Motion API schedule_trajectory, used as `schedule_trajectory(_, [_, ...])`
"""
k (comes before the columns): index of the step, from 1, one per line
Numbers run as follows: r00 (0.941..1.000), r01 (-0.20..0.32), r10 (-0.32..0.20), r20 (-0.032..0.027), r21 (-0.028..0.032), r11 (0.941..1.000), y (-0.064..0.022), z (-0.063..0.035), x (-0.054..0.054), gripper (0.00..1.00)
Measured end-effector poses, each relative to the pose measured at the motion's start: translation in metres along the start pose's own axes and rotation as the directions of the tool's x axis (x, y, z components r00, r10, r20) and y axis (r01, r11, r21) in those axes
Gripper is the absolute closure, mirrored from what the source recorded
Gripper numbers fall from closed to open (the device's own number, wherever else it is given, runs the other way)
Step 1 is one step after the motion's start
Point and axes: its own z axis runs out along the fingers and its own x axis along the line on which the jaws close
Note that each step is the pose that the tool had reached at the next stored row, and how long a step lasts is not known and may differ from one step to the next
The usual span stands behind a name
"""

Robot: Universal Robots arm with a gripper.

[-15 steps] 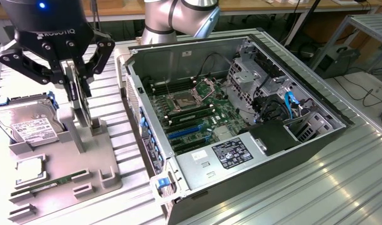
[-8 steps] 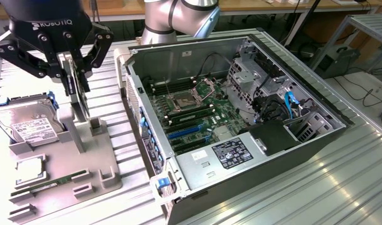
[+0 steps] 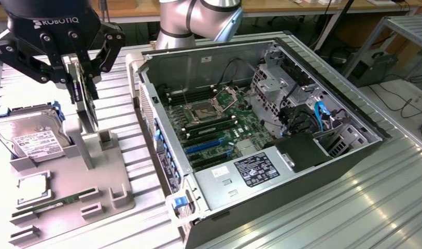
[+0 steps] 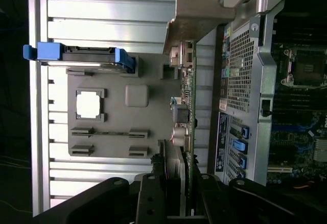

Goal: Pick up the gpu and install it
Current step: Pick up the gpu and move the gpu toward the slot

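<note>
The open computer case [image 3: 197, 65] lies on the desk [image 3: 377, 207], its blue expansion slots [image 3: 205, 147] bare, so the install is not yet done. The pickup looks complete: over the grey parts tray [image 3: 93, 179], at the exterior view's left, my downward-pointing gripper [image 3: 78, 78] is clamped narrowly on the gpu [image 3: 86, 106], which stands on edge beside the case.

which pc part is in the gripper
The thin dark gpu card, upright on edge in the black gripper; the silver hard drive, square processor chip and green RAM stick sit in the grey tray.
</note>
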Motion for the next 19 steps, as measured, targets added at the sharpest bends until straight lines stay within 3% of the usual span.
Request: schedule_trajectory(19, [1.0,0.0,0.0,0.0,0.0,1.0,-0.0004,0.0002,-0.01,0.72])
